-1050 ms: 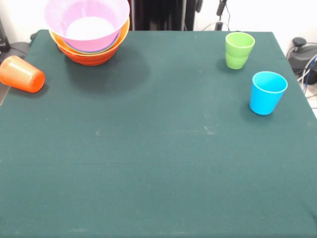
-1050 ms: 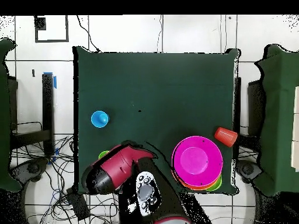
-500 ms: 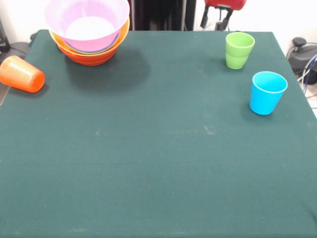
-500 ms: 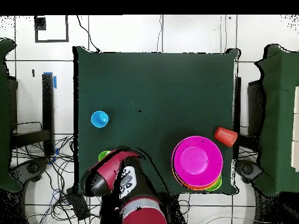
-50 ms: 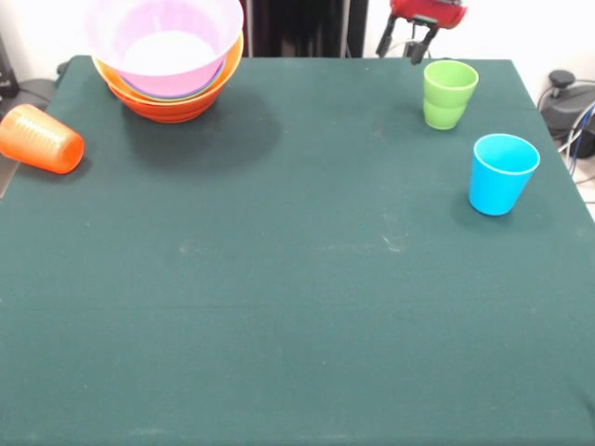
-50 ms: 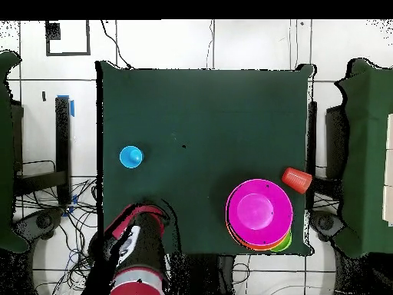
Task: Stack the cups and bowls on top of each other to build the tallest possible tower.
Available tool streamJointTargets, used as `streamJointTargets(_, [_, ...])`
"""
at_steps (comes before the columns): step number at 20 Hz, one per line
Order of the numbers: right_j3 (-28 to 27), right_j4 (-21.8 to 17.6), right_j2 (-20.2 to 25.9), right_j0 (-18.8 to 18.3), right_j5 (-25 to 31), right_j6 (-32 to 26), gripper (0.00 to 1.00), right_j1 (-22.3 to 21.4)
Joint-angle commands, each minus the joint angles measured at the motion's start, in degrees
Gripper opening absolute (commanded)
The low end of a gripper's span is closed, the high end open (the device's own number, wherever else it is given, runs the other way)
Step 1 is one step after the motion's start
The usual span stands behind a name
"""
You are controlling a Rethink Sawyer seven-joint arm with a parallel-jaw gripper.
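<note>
Front view, left to right. Orange cup lies on its side at the table's left edge, mouth pointing away from the pile. Next, the tower: a nest of bowls at the far left corner, large pink bowl on top, orange bowl rim below it, slivers of blue and green between. The overhead view shows the same pile with the orange cup just beside it.

Wide bare cloth in the middle.

Right side: gripper hangs at the top edge, just behind and left of the lime green cup, not touching it. Two dark fingers show with a gap between them, nothing held. Green cup upright, mouth up. Light blue cup upright, nearer the camera and further right, well apart from the green one.

Step in hand, by my reading: approach to the green cup. To do it well, centre over the rim, straddle one wall or the whole body, and descend straight so the light tumbler is not nudged over. Grip low enough that it hangs plumb. Carry high across to clear the pink rim. Cups inverted on the bowls would probably add most height.
</note>
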Motion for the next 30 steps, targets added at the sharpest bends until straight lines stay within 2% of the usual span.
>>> streamJointTargets(1, [-9.41,0.73,-6.17,3.65,2.76,10.39,1.0,2.77])
streamJointTargets(4, [-9.13,2.5,-6.5,2.86,0.74,9.35,1.0,3.65])
streamJointTargets(7, [-6.32,6.62,-3.99,-1.02,-0.95,7.93,1.0,2.93])
streamJointTargets(11, [-3.21,12.4,0.47,-6.78,0.63,4.17,1.0,0.27])
streamJointTargets(15, [-0.32,15.44,2.81,-10.75,1.85,1.28,1.0,-2.57])
streamJointTargets(17, [-0.12,16.07,3.36,-11.61,5.1,-1.29,1.0,-4.68])
streamJointTargets(20, [-0.81,16.71,5.2,-11.38,8.58,-3.82,1.0,-5.55])
streamJointTargets(24, [-3.44,18.37,5.56,-8.47,13.5,-2.57,1.0,-6.21])
streamJointTargets(30, [-3.41,19.85,5.43,-6.57,14.98,-0.88,1.0,-7.72])
